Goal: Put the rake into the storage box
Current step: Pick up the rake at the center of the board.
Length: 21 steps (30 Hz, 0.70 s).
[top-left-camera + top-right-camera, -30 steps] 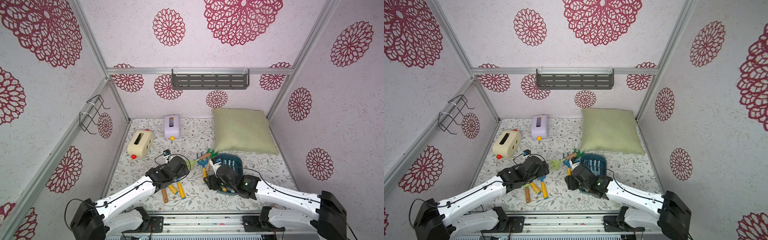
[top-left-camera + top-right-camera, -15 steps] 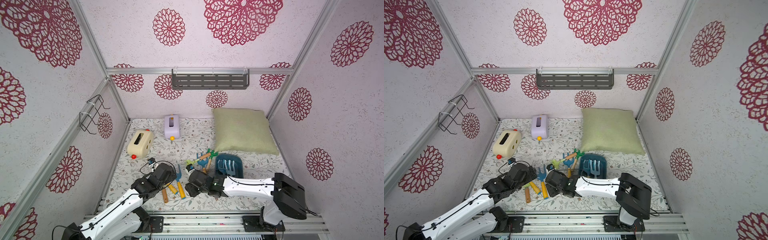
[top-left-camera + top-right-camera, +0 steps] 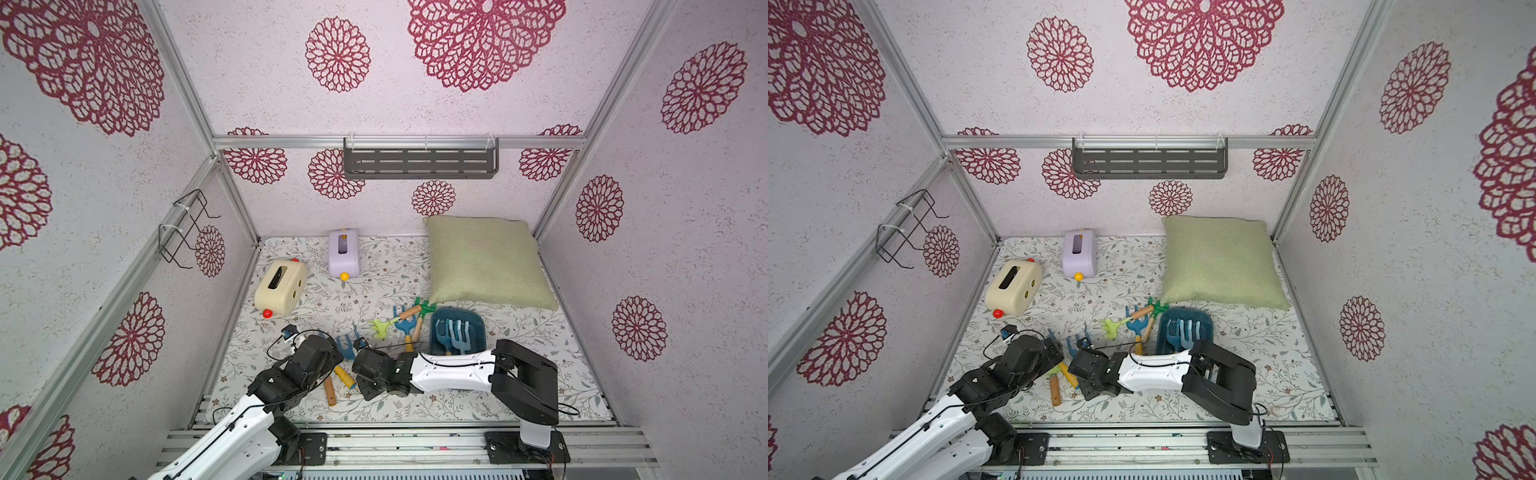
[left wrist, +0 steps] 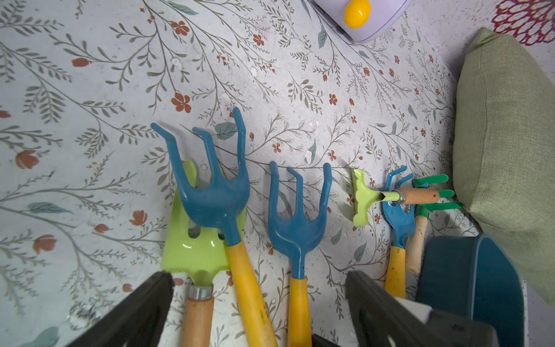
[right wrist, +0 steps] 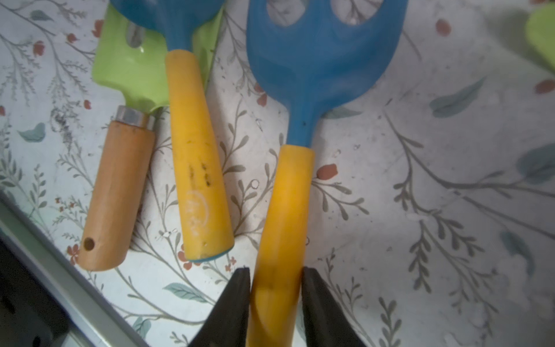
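1. Right wrist view: the right gripper [image 5: 276, 279] has its fingers [image 5: 237, 297] closed on the yellow handle of the rake [image 5: 318, 69]. One finger sits on each side, both touching. The handle's end is hidden between them.
2. The grip is far back on the handle, likely because a second rake [image 5: 198, 156] and a green shovel [image 5: 132, 66] lie just beside it. Further back leaves the fingers room.
3. The rake looks flat on the bench [image 3: 374, 282]; whether it is lifted cannot be told. In a top view the rake [image 3: 347, 345] pokes out toward 12 o'clock from under the right wrist.
4. The storage box [image 3: 457, 312] is at 3 o'clock from the rake, near but apart. Its top is open and two blue rakes [image 3: 453, 336] are already inside, so space is tight. A green pillow [image 3: 486, 262] sits at the box's 12 o'clock, just beside the rim.
5. The left gripper [image 4: 258, 288] has its fingers spread wide and grips nothing. It sits over the tool handles at 9 o'clock from the right gripper, probably on standby and clear of the carry path.
6. Judged step: grasp made, then lift and carry toward 3 o'clock. The risk is dragging the neighbouring handle along.
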Motion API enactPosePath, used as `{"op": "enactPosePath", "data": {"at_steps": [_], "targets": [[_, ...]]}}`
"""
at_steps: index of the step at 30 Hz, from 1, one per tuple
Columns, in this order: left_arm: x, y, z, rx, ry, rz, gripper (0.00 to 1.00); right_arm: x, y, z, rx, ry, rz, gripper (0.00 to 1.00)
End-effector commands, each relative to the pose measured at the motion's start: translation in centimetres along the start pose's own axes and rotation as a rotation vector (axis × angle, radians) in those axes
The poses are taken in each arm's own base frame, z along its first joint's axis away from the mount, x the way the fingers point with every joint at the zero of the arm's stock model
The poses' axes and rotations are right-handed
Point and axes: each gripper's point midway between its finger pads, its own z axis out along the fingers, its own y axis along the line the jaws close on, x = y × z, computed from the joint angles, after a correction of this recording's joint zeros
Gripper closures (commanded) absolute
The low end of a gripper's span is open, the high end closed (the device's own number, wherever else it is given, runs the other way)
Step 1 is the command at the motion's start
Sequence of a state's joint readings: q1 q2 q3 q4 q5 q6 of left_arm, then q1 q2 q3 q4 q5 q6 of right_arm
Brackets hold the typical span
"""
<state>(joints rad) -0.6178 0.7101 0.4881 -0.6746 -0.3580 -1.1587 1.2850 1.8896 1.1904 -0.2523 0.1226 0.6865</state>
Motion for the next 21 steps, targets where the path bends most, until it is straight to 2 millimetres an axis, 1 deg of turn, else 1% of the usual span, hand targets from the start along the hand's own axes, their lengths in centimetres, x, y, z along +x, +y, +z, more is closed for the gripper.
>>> {"op": "enactPosePath", "data": {"at_steps": [1,4,6,9,11,13,18,21], "targets": [[0.0,1.0,0.1,-0.026,-0.01,-0.011,0.02,0.5,-1.0,0.2,0.072,0.03,0.015,0.66],[0.0,1.1,0.0,-0.024,-0.01,-0.016,0.03,0.6,-1.5,0.7,0.115,0.039,0.016,0.66],[0.0,1.2,-0.1,-0.023,-0.013,-0.021,0.02,0.5,-1.8,0.8,0.138,0.038,0.018,0.71],[0.0,1.4,-0.2,-0.024,-0.016,-0.023,0.03,0.0,-2.1,0.2,0.151,0.011,0.035,0.78],[0.0,1.4,-0.2,-0.023,-0.016,-0.026,0.03,-0.4,-2.3,-0.4,0.152,-0.016,0.045,0.8],[-0.1,1.5,-0.3,-0.024,-0.019,-0.029,0.03,-0.9,-2.6,-1.3,0.148,-0.049,0.06,0.84],[-0.3,1.5,-0.3,-0.024,-0.026,-0.034,0.03,-2.2,-3.2,-3.8,0.11,-0.14,0.098,0.87],[-0.3,1.3,-0.3,-0.022,-0.027,-0.032,0.03,-2.8,-4.2,-5.5,0.1,-0.188,0.131,0.88]]}}
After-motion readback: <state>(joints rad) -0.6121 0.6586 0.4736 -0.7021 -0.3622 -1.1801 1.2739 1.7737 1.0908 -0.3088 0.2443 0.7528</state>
